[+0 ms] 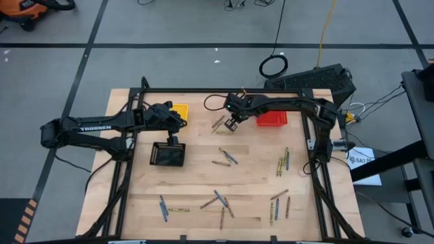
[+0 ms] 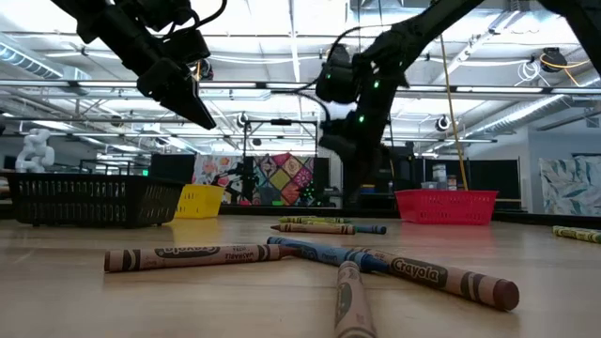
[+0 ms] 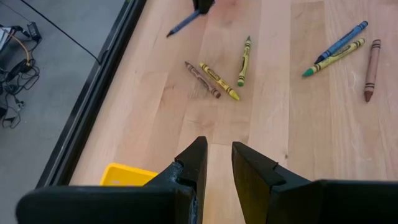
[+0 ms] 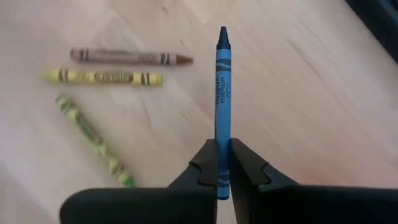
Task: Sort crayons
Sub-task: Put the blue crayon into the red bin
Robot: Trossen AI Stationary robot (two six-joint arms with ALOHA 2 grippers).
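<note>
Pale wood bench [image 1: 251, 169] carries the crayons [image 1: 224, 157] scattered loose across it, with a black basket [image 1: 168, 154], a yellow basket [image 1: 180, 110] and a red basket [image 1: 272, 119] toward the far side. Each crayon looks light, stiff and waxy, likely to snap or roll, so a pinch across the wrapped middle seems best. Above the bench near the red basket, the right claw [image 4: 222, 163] is clamped on 1 blue crayon [image 4: 222, 93], gripping its lower end. Near the yellow basket, the left claw [image 3: 217, 165] is narrowly parted and empty.
</note>
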